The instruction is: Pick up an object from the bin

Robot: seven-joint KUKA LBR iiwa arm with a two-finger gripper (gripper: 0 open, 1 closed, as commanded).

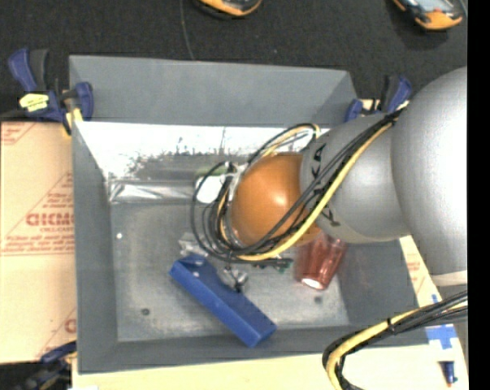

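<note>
Honestly, nothing's lifted yet: the gripper (232, 276) sits low by the long blue block (223, 302); open or closed, can't tell.

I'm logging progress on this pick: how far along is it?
Done: the hand is down inside the bin, at the upper end of the long blue block. In hand: nothing visibly lifted. Left: grasp and lift; the block and the red cup beside it lie on the floor.
</note>
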